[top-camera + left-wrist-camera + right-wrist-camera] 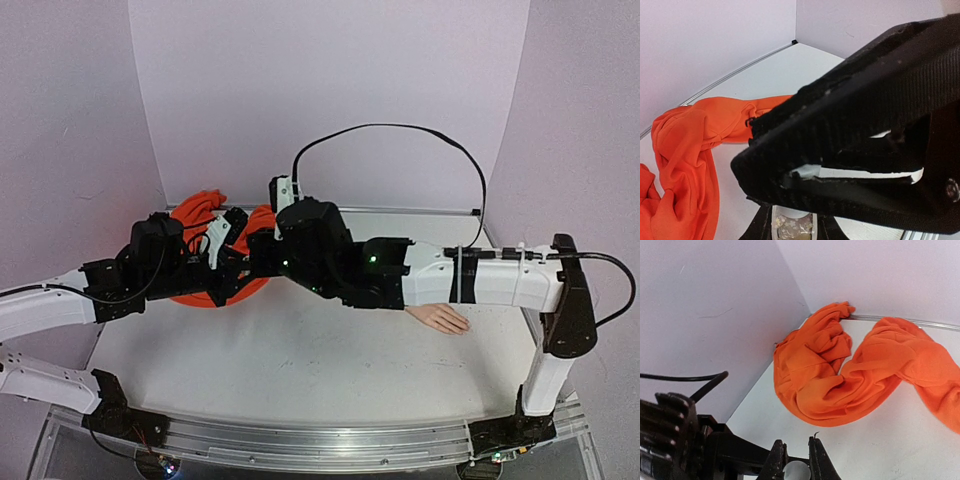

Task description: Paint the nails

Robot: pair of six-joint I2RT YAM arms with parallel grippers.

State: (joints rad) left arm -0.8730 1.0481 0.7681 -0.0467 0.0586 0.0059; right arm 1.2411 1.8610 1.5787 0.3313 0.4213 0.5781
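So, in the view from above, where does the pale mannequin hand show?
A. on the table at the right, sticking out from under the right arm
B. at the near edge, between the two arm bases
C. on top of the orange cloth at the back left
A: the mannequin hand lies on the table, coming out from under the right arm, while the orange cloth is at the back left.
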